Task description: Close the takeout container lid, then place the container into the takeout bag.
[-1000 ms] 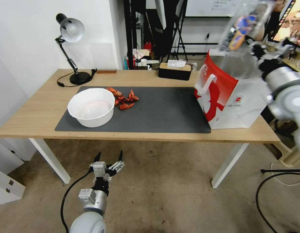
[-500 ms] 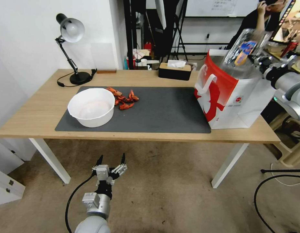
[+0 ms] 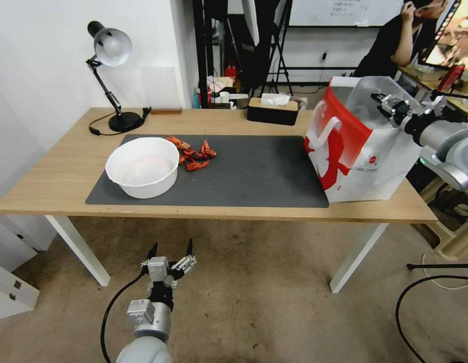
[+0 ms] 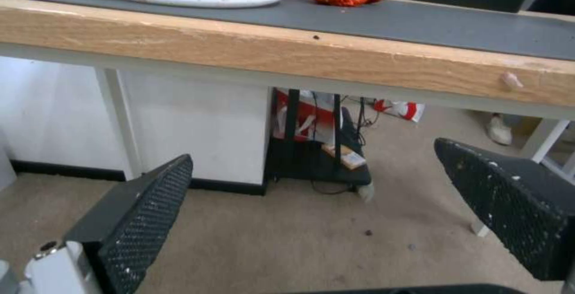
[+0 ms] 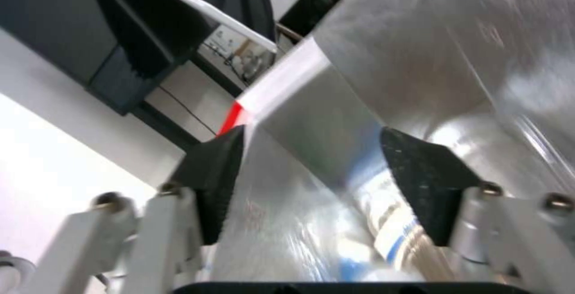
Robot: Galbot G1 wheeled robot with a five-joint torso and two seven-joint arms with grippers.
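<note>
right gripper (image 3: pixel 390 105): at the mouth of the takeout bag (image 3: pixel 365 156), reaching in from the bag's far right side. its fingers stand spread apart with nothing pinched between them, so by my reading the load has been let go.
takeout container (image 5: pixel 383 222): just past the right gripper's fingertips, down inside the bag. only a blurred white label with blue print shows through clear plastic, so i cannot tell whether the lid is fully shut or how the box lies.
bag liner (image 3: pixel 367 93): shows behind and below the right gripper's fingers. it holds the mouth wide, which is likely why the arm could enter from above.
left gripper (image 3: pixel 169 250): well apart from the right one, low in front of the table (image 3: pixel 67 171) and below its edge, fingers spread and empty. it looks parked out of the way.
white bowl (image 3: pixel 141 166): above and beyond the left gripper on the grey mat, not part of this step.
stage: placement looks essentially done.
</note>
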